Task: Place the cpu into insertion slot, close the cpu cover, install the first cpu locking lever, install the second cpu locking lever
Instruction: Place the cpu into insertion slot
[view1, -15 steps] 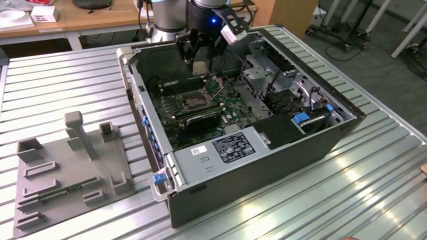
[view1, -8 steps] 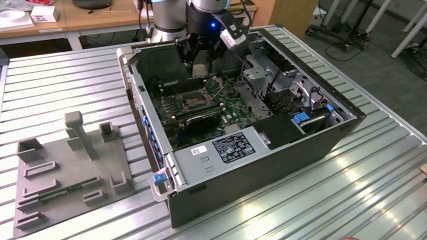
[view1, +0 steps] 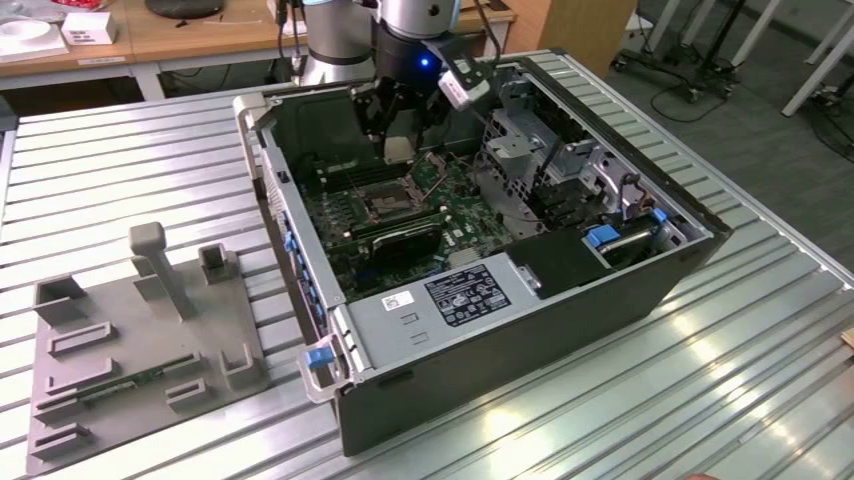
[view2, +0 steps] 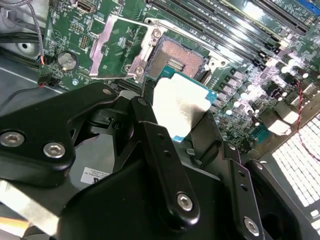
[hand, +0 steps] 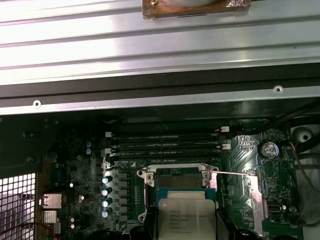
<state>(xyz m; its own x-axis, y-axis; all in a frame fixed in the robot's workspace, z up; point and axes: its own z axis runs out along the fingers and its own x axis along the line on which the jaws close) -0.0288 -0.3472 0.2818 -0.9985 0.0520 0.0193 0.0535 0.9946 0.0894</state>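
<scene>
My gripper (view2: 185, 127) is shut on the cpu (view2: 181, 102), a pale silvery square chip on a blue-green base, and holds it tilted just above the green board. The insertion slot (view2: 178, 57) lies bare right beyond the chip, its contact field showing inside a metal rim. The cpu cover (view2: 116, 46) stands swung back beside the slot. In the first wrist view the cpu (hand: 186, 216) hangs over the near edge of the insertion slot (hand: 179, 176), with the cover (hand: 246, 194) off to one side. In the exterior view the gripper (view1: 399, 152) reaches down into the open computer case, above the slot (view1: 387, 206).
Long black memory slots (hand: 165, 142) run beside the socket. A metal drive cage (view1: 537, 150) and cables crowd the case's side towards the exterior view's right. The case wall (view1: 287, 190) rises close by. A grey fixture plate (view1: 134, 340) lies on the slatted table at the exterior view's left.
</scene>
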